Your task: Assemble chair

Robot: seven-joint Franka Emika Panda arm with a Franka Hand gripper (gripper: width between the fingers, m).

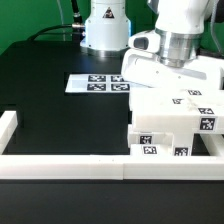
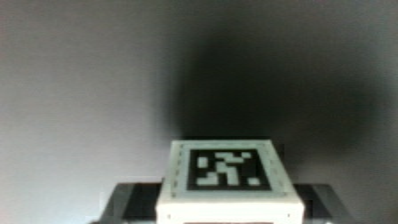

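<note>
The chair is in chunky white pieces (image 1: 170, 128) bearing black-and-white tags, stacked at the exterior view's right, close to the front rail. My gripper (image 1: 172, 92) hangs straight down behind that stack, down near the table. In the wrist view a white tagged chair piece (image 2: 228, 175) sits between my two dark fingers (image 2: 135, 200), which press against its two sides. My gripper (image 2: 224, 206) is shut on this piece. From the exterior view the fingertips are hidden behind the hand and the pieces.
The marker board (image 1: 98, 83) lies flat on the black table behind the stack. A low white rail (image 1: 60, 165) runs along the front and another (image 1: 8, 125) up the exterior view's left. The arm's base (image 1: 105, 25) stands at the back.
</note>
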